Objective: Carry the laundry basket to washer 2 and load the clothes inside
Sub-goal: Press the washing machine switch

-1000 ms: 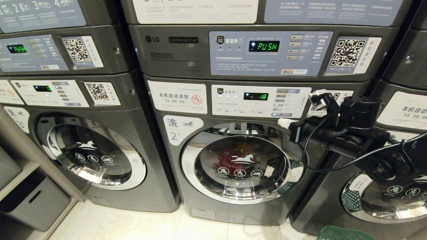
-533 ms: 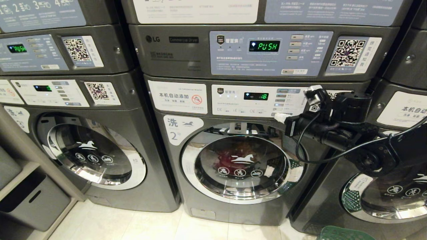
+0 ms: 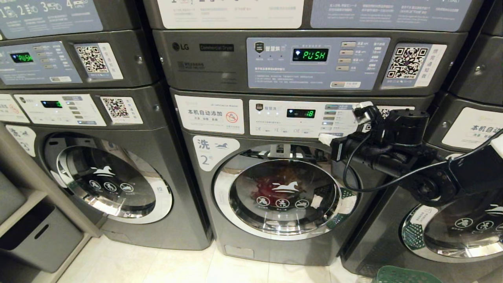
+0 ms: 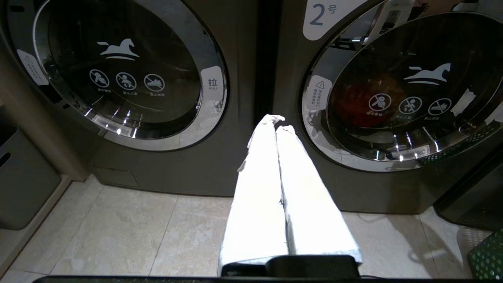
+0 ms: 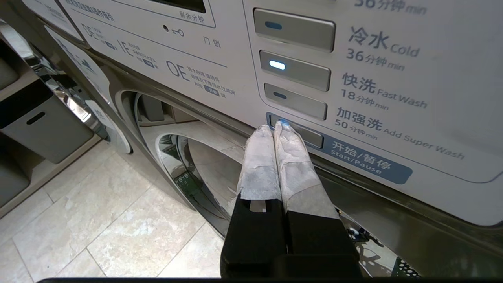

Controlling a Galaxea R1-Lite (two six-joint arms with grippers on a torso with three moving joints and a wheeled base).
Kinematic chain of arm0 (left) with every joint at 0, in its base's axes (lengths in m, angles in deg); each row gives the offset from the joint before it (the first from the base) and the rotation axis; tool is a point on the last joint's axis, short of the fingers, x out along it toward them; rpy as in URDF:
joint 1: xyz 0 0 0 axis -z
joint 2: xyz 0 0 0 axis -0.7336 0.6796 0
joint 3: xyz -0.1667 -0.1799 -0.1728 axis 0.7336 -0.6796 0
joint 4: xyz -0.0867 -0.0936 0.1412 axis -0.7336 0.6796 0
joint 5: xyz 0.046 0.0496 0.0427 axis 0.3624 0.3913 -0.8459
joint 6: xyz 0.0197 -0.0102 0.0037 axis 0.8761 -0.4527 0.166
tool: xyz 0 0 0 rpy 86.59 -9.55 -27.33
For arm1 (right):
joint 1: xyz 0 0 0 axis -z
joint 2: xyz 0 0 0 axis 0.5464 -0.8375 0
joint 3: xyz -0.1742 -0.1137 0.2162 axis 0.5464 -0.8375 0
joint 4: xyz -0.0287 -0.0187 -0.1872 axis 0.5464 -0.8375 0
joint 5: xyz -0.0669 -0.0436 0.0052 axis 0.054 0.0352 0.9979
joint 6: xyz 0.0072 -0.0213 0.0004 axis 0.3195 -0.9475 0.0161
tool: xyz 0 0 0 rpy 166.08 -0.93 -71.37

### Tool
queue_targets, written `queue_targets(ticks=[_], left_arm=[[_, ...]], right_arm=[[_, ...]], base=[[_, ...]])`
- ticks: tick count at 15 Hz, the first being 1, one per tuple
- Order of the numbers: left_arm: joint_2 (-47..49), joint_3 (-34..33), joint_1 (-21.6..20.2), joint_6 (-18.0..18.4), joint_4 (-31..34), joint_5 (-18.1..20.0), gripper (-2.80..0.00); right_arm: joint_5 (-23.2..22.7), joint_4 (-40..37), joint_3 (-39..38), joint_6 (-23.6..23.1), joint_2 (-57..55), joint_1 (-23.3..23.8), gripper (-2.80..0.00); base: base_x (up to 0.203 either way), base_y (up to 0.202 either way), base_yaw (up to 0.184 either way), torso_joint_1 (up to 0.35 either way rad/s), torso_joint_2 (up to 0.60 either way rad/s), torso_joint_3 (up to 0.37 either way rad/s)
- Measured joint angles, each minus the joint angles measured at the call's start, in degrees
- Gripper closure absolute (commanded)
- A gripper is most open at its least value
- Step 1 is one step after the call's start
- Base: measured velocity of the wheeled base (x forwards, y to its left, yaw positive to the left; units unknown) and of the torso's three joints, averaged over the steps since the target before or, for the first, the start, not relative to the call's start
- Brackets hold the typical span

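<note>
The right gripper [image 5: 274, 127], jaws pressed together, has slid left from right-centre frame to washer 2's [image 3: 275, 243] Start/Pause button [image 5: 298, 133], seemingly touching; the left gripper [image 4: 275, 122] hangs closed.

Evenly lit from overhead, fairly bright. Sharp glints and streaked reflections on the chrome ring and glass door of washer 2 [image 3: 283, 196]. Glowing green display [image 3: 310, 54] crisp on the dryer above. Blown-out white on the left hand [image 4: 279, 125] wrapping in the left wrist view. Slight blur at the right wrist view's upper right corner. Bowed lines near the edges.
</note>
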Motion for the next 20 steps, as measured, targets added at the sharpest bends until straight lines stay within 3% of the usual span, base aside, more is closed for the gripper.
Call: queue_targets(ticks=[11, 20], left_arm=[[0.00, 0.00, 0.00, 0.00, 0.00, 0.00, 0.00], [0.00, 0.00, -0.01, 0.00, 0.00, -0.02, 0.00]], right_arm=[[0.04, -0.29, 0.85, -0.07, 0.22, 3.44, 0.00], [0.02, 0.04, -0.16, -0.53, 0.66, 2.70, 0.00]], base=[[0.000, 0.000, 0.000, 0.000, 0.00, 0.000], [0.000, 0.000, 0.000, 0.000, 0.00, 0.000]])
